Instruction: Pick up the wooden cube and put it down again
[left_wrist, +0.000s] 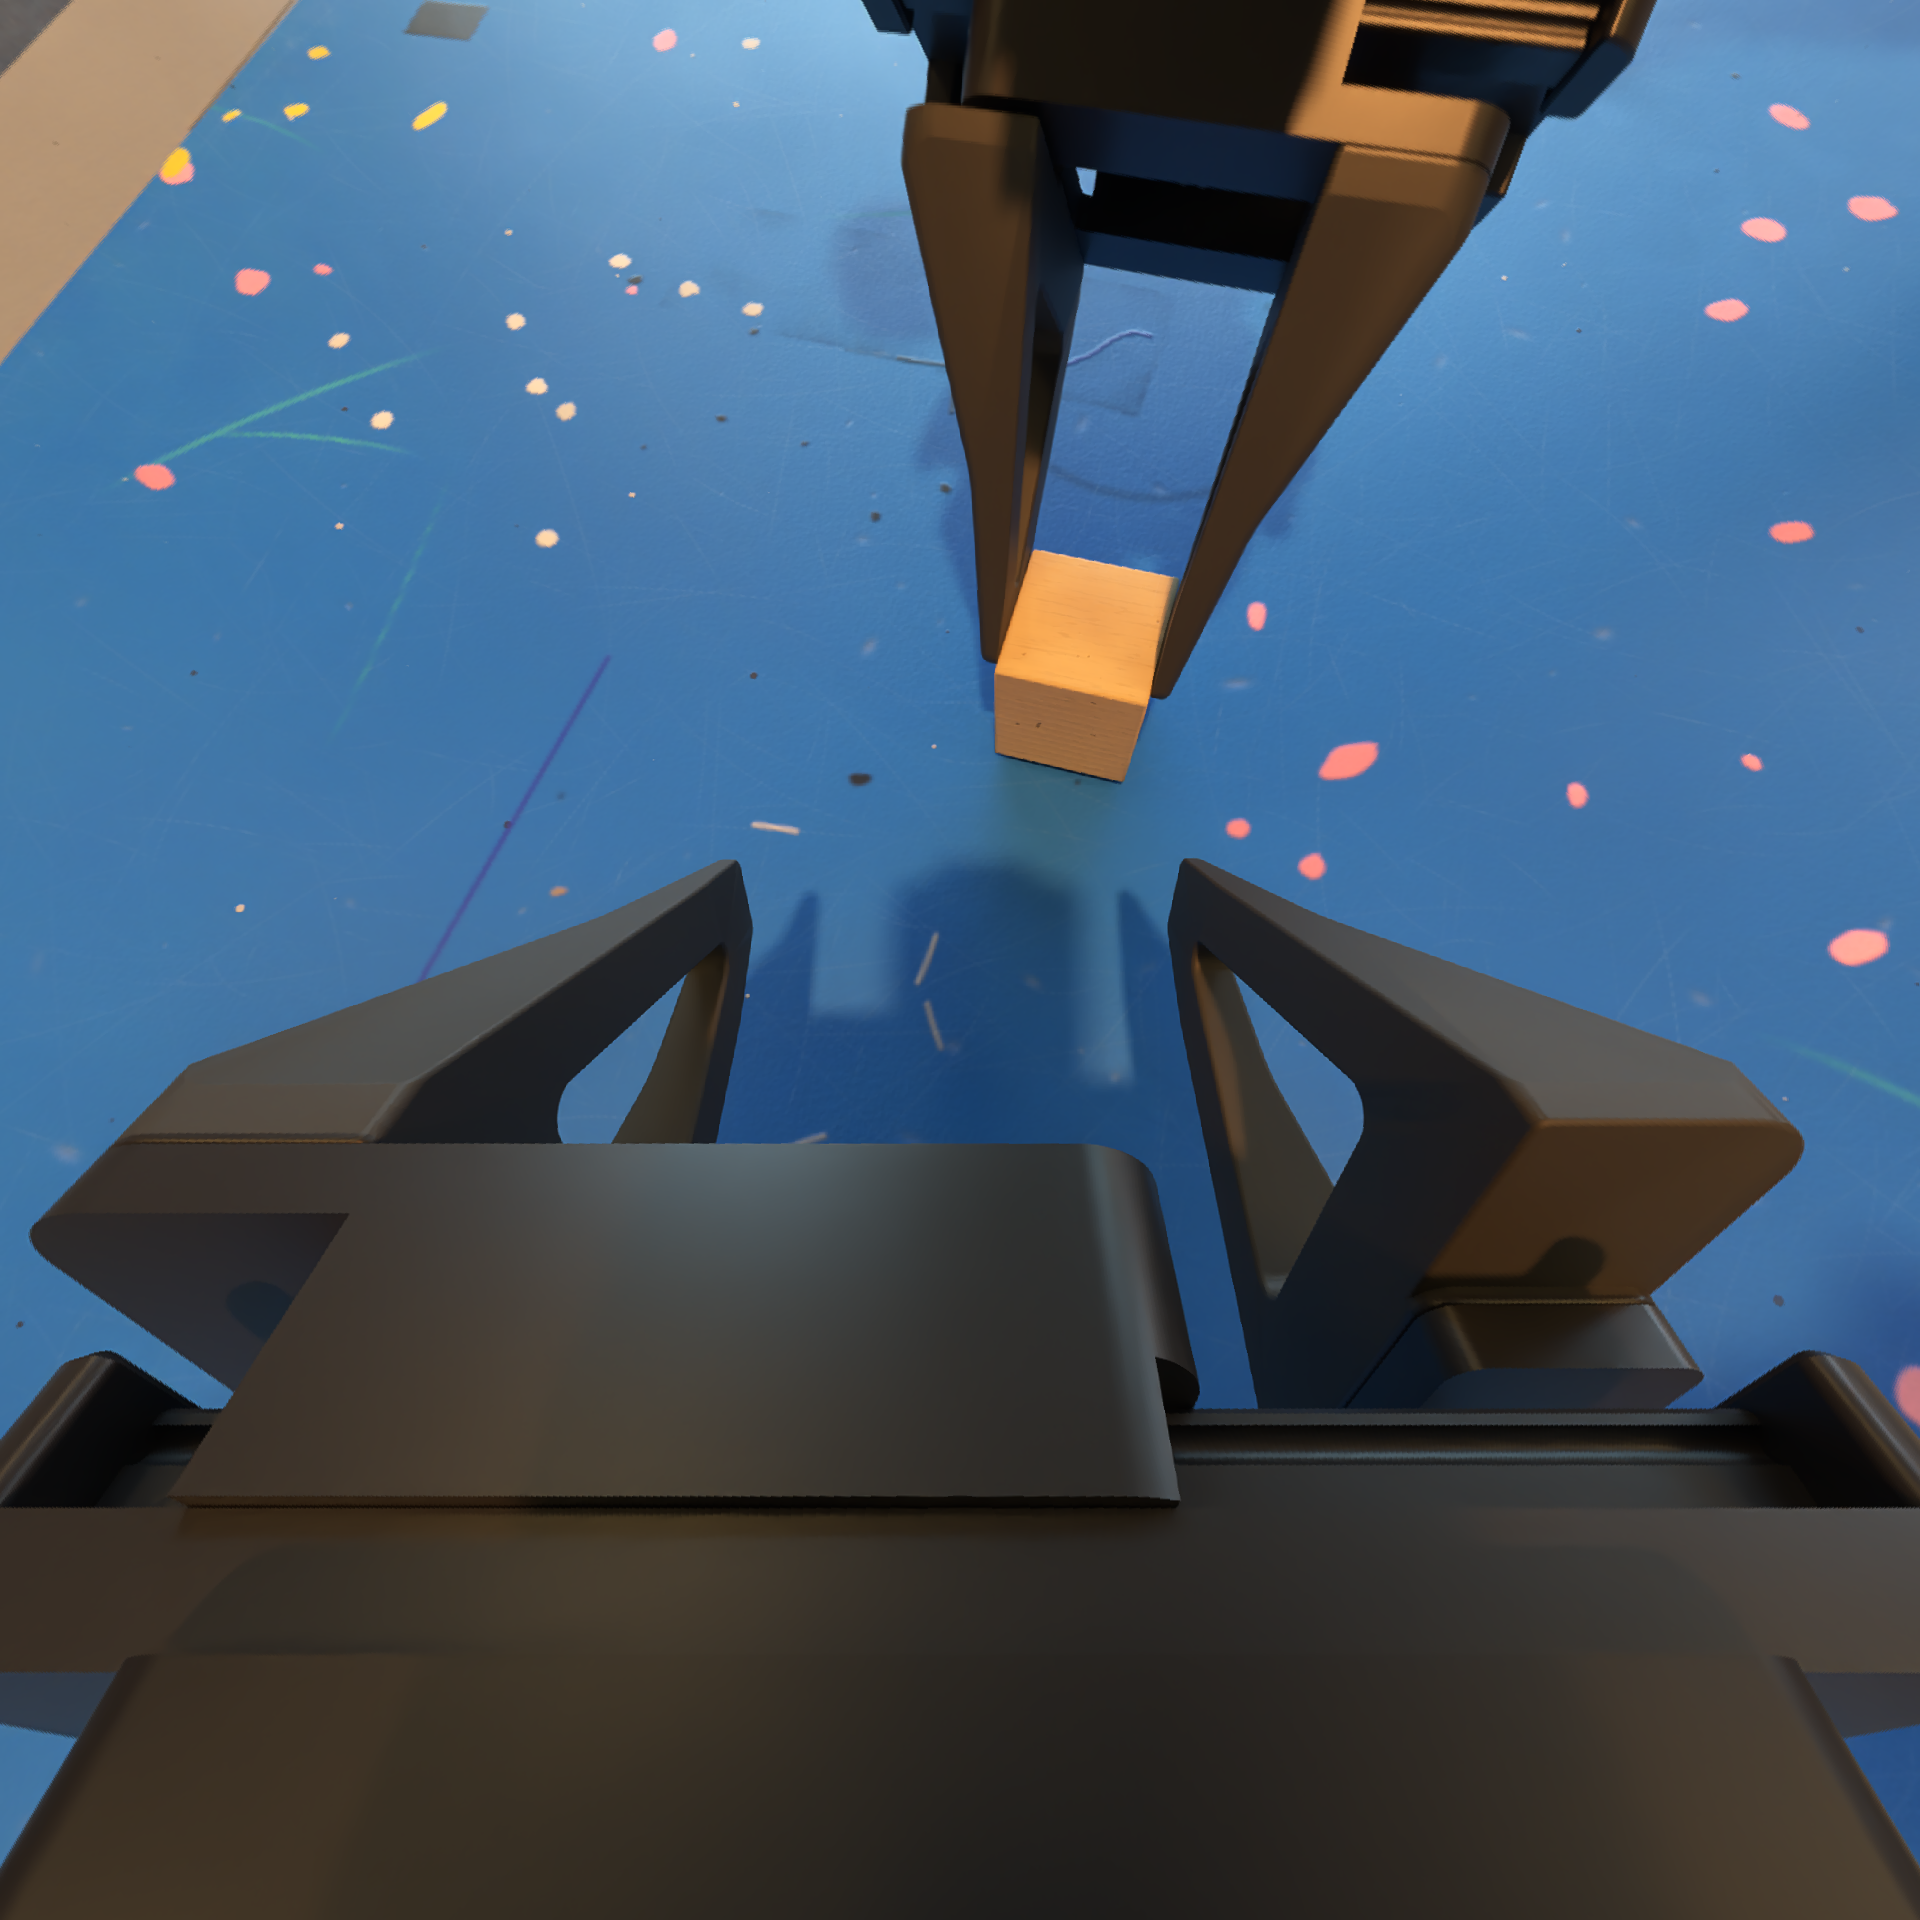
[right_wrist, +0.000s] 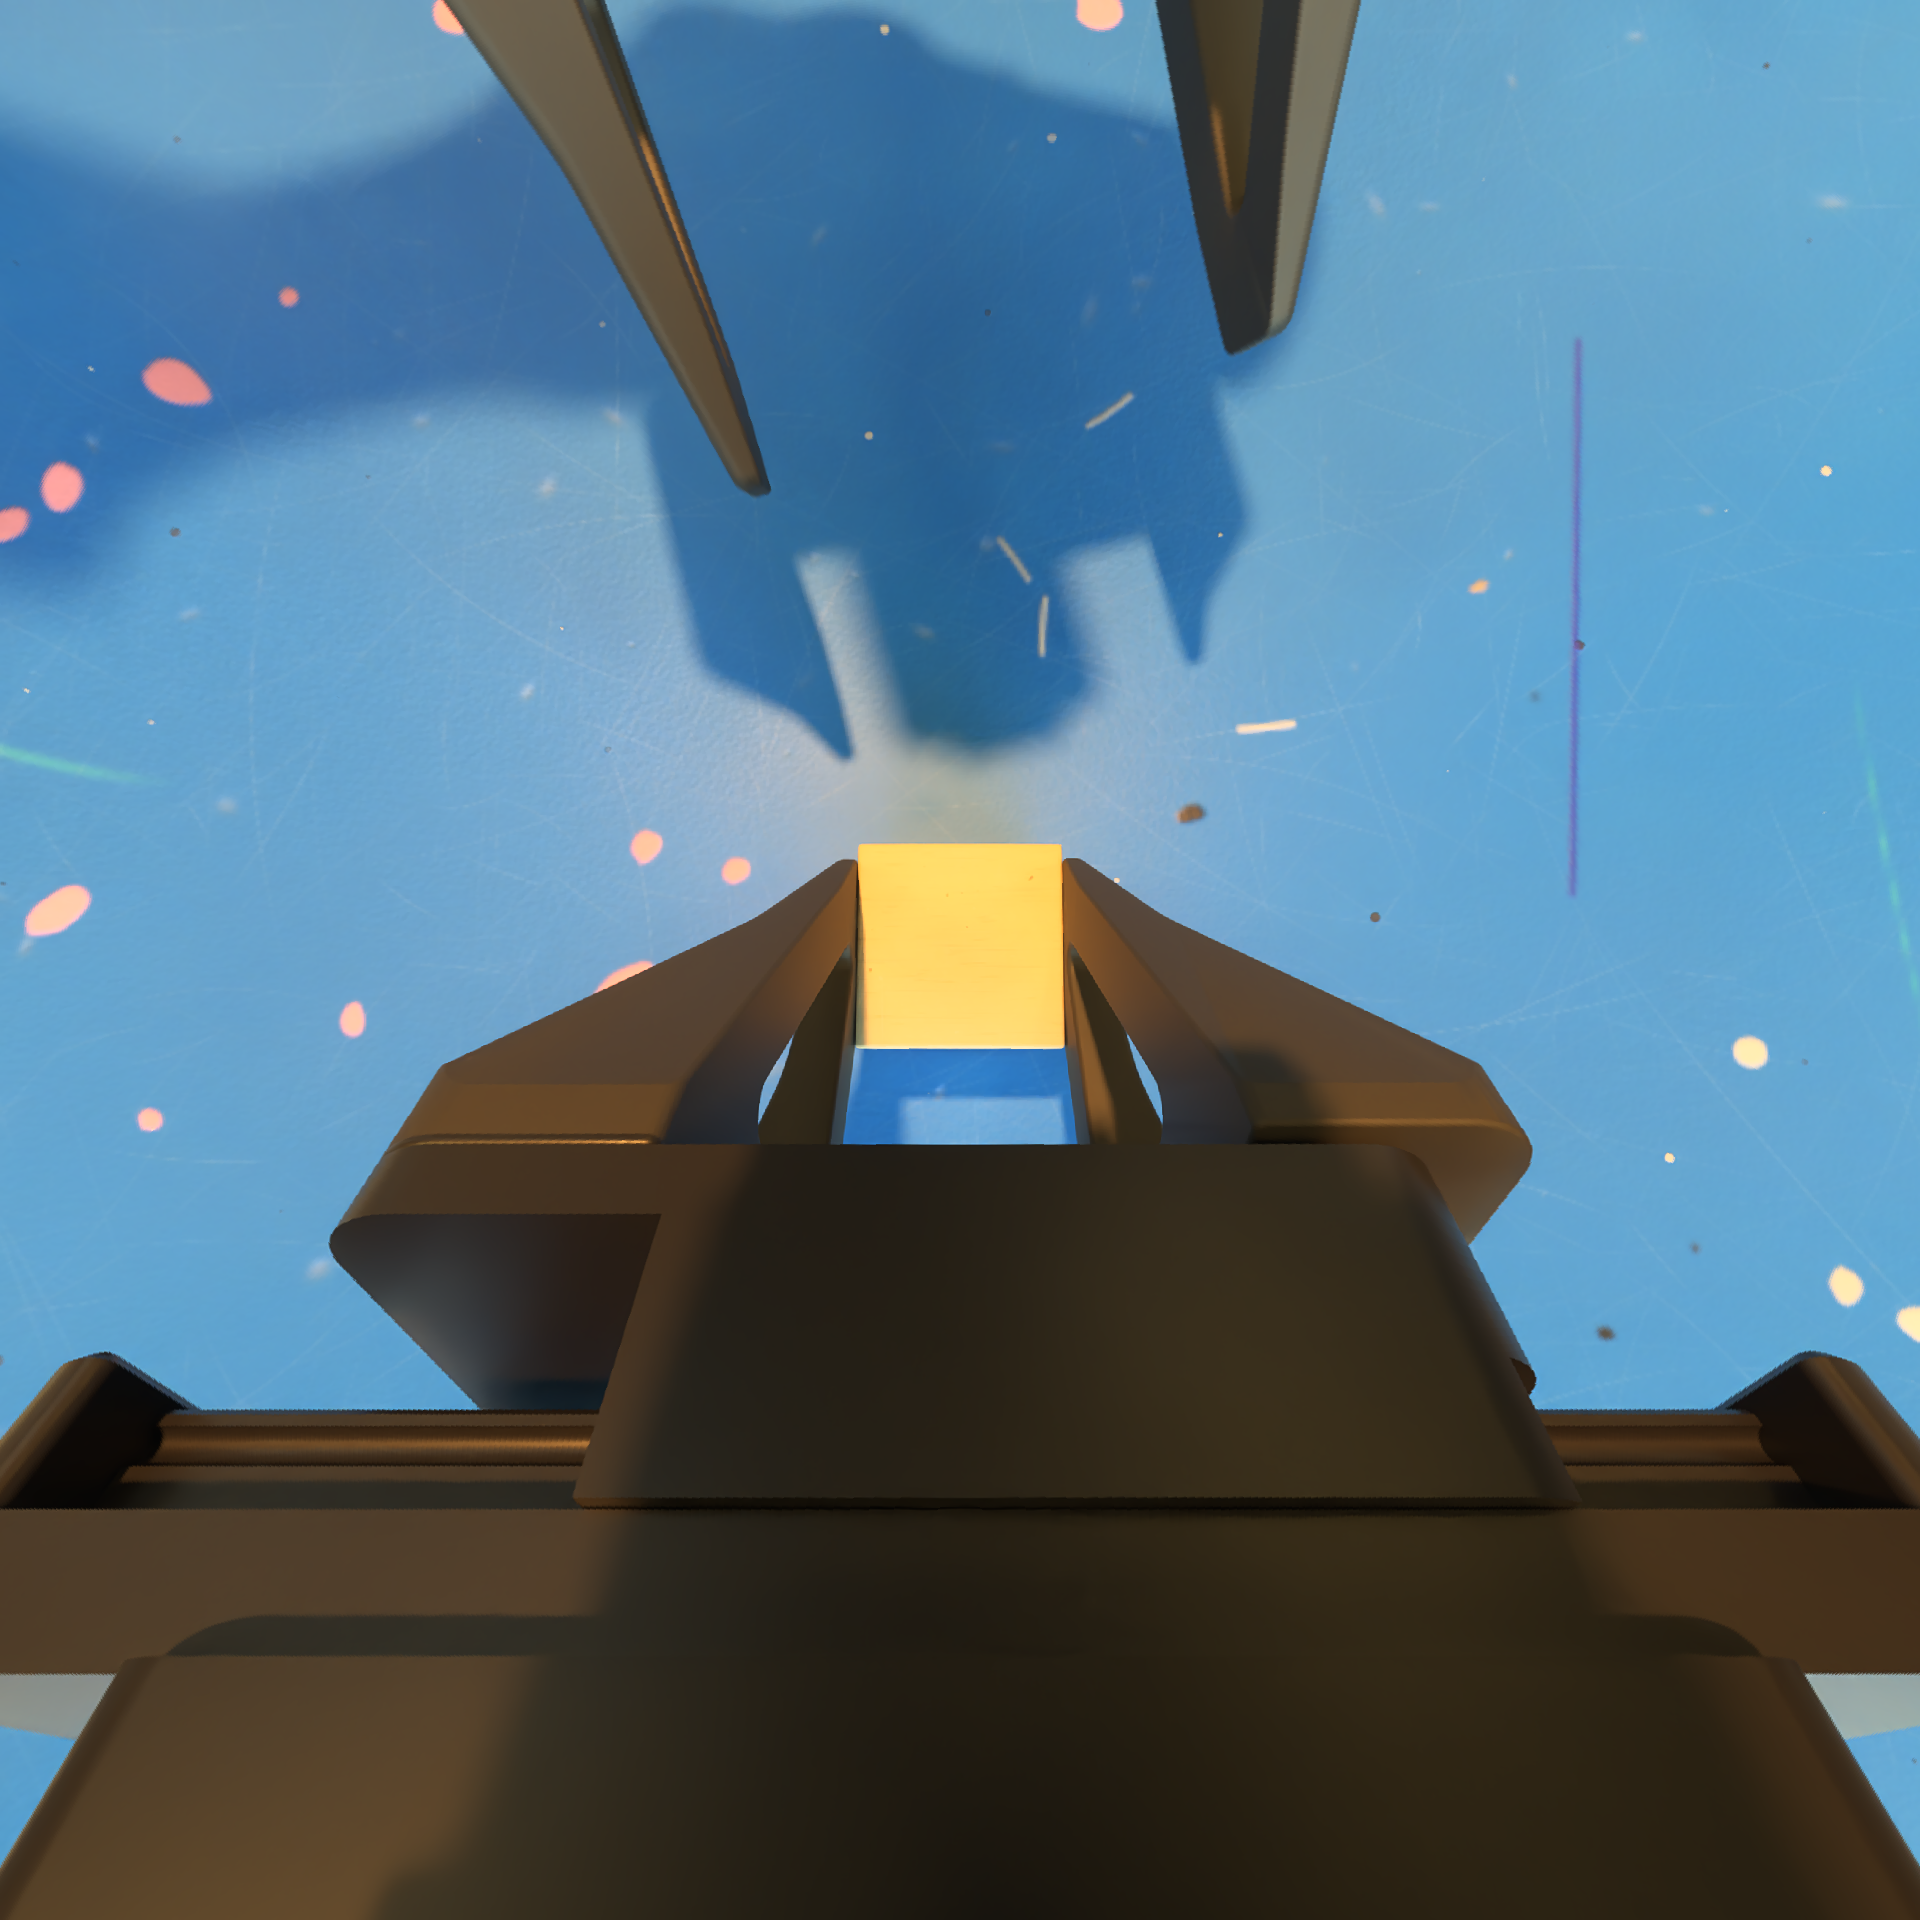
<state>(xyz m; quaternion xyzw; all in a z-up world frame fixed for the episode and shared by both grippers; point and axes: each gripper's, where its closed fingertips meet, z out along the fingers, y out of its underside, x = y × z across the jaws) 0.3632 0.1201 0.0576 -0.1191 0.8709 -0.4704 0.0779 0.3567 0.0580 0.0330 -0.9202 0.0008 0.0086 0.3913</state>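
Note:
The wooden cube (left_wrist: 1070, 717) is a small light block held between the fingers of my right gripper (left_wrist: 1077, 673), which reaches in from the top of the left wrist view. In the right wrist view the right gripper (right_wrist: 961, 868) is shut on the cube (right_wrist: 958, 956), one finger against each side. The cube sits at or just above the blue table; I cannot tell whether it touches. My left gripper (left_wrist: 961, 873) is open and empty, a short way in front of the cube and facing it. Its two fingers also show in the right wrist view (right_wrist: 997, 416).
The blue table top (left_wrist: 520, 623) is speckled with pink, yellow and white paint marks and thin scratches. A tan strip (left_wrist: 94, 156) runs along the far left edge. The two grippers face each other closely, with only a short gap between them.

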